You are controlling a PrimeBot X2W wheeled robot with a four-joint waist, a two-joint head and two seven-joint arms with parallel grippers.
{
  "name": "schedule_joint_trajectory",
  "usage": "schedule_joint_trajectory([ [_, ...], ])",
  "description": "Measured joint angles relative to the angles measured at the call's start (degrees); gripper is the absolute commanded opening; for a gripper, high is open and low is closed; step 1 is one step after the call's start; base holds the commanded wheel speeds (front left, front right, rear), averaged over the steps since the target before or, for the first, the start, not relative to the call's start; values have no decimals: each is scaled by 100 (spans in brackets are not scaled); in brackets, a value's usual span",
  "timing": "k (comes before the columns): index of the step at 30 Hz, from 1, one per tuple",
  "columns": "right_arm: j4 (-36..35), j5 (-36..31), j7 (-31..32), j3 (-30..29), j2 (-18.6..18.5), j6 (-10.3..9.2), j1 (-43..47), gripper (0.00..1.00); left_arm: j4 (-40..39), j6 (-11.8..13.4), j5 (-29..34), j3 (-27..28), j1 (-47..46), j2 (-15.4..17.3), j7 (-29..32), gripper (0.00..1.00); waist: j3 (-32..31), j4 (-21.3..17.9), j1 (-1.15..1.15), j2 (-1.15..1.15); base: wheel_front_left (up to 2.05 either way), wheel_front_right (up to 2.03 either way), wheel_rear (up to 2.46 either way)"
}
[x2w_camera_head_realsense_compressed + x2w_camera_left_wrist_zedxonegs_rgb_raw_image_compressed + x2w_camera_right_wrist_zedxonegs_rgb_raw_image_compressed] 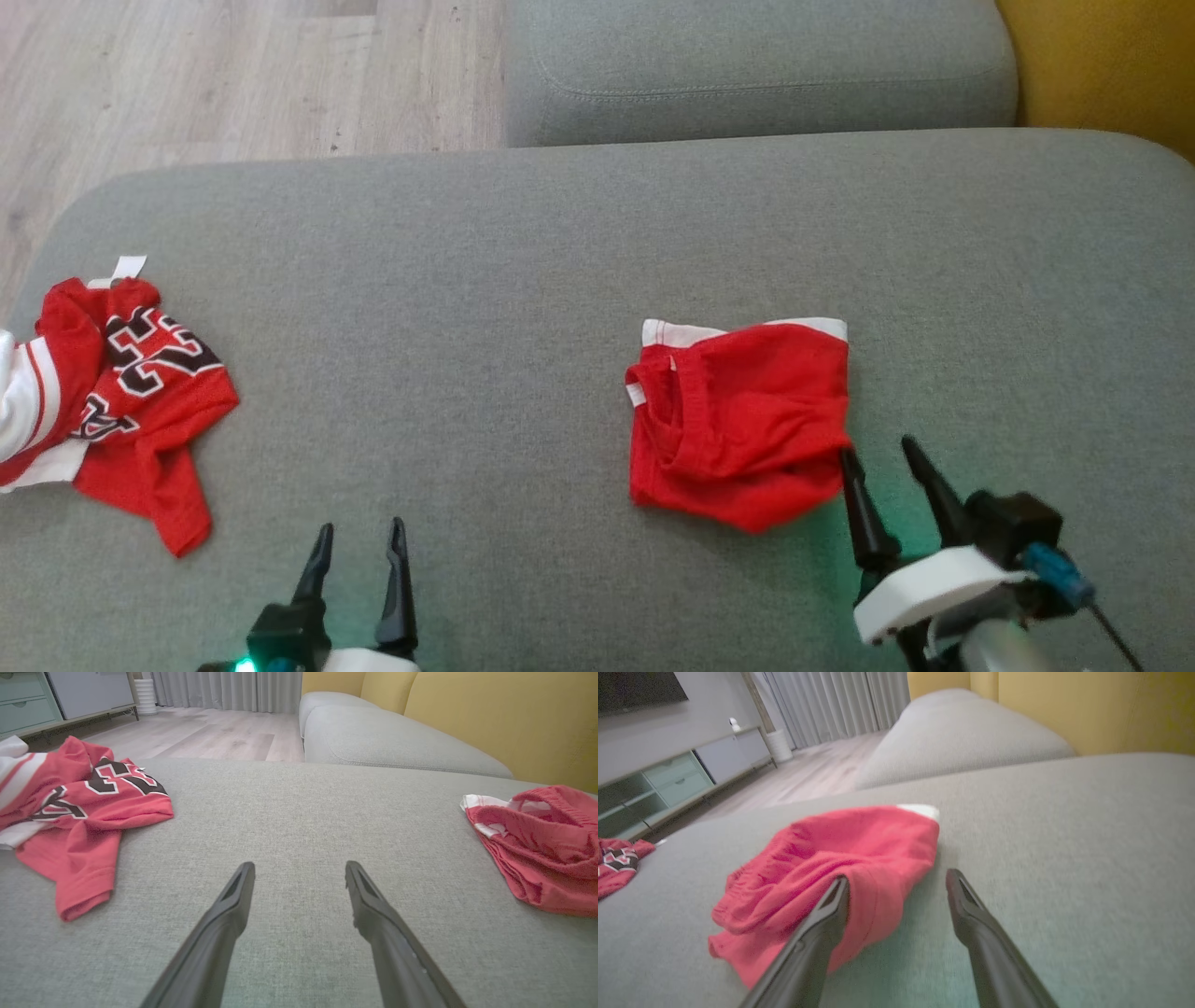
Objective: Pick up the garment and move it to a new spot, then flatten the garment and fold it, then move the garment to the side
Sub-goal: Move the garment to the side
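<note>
The folded red garment (738,425) is lying on the grey sofa cushion (523,280), right of the middle and closer to the near edge than the far one. Its white trim is facing the far edge, and a small white tag (636,395) is showing at its left side; no print on it can be read.

The right gripper (876,448) is sitting at the garment's near right corner with its jaws spread wide and gripping nothing. In the right wrist view its left finger (817,933) is overlapping the red cloth, though whether it is touching is hard to tell in the blur.

The left gripper (361,525) is hovering over bare cushion by the near edge, jaws apart and empty.

A crumpled red and white jersey (140,392) is lying at the cushion's left edge, bearing black characters outlined in white, perhaps numerals, but the creases are breaking them up. A blank white tab (129,268) is sticking out of its far side.
</note>
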Motion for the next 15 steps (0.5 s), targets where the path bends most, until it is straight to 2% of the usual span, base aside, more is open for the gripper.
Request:
schedule_joint_trajectory([
  [8, -554, 131, 0, -222, 1, 0, -75, 100, -75, -2, 126, 134, -35, 1, 0, 100, -10, -14, 1, 0, 0, 0, 0],
  [15, -668, 174, -1, -391, 2, 0, -276, 100, -224, -4, 234, 218, -46, 1, 0, 100, -34, 14, 0, 0, 0, 0, 0],
])
